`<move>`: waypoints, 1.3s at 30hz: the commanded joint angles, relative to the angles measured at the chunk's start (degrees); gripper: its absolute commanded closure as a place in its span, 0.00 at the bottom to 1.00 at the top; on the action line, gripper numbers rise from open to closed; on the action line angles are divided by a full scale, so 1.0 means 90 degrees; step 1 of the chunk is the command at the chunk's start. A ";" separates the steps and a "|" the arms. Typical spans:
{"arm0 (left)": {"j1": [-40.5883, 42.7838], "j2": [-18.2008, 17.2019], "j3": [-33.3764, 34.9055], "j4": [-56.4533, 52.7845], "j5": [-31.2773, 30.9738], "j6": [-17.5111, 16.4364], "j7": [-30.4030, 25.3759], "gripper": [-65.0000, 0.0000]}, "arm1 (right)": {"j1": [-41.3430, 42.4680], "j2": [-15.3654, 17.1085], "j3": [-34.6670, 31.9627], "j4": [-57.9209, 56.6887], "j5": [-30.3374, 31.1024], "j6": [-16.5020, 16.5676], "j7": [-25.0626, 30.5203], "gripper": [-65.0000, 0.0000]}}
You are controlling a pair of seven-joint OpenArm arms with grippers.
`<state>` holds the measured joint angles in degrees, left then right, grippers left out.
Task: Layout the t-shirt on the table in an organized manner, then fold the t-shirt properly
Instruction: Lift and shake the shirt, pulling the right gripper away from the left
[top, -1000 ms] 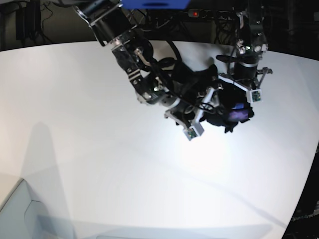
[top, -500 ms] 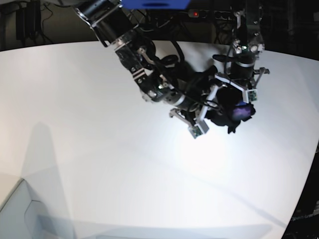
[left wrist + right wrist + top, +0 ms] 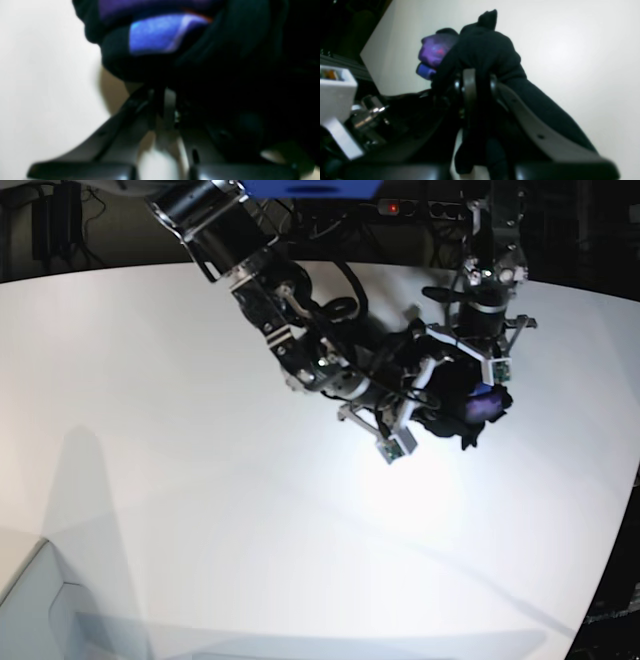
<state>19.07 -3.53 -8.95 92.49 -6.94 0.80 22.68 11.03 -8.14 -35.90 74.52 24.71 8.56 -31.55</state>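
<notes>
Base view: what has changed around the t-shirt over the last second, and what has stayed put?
The right hand has closed onto the t-shirt, and its arm has slid toward the bunched cloth, slightly to the right in the base view. The left hand stayed shut on the t-shirt, shifting slightly toward the right arm. The shirt is still a crumpled bundle, not laid out on the table.

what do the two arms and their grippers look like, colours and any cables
Both arms are black and silver metal with loose black cables. The right arm has a thick black cylinder at its top; the left arm is slimmer. Each wrist carries a white camera bracket. The gripper fingers are dark grey plastic with small holes.
</notes>
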 commanded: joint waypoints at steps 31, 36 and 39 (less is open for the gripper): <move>0.0572 0.0045 -0.0456 0.1440 -0.0064 -0.0123 -0.0043 1.00 | 0.0030 -0.0095 0.0761 0.0946 0.0102 0.0041 -0.0719 0.89; 0.0592 0.0045 -0.0388 0.1440 -0.0064 -0.0123 -0.0043 1.00 | -0.0292 -0.0095 0.0604 0.0946 0.0102 0.0041 -0.0797 0.62; 0.0592 0.0045 -0.0388 0.1440 -0.0064 -0.0123 -0.0024 1.00 | -0.0449 -0.0095 0.0595 0.0946 0.0102 0.0041 -0.0836 0.52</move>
<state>24.45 -2.85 -12.47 104.51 -7.35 -0.19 23.59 5.74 -8.14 -30.44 81.87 24.91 8.56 -40.64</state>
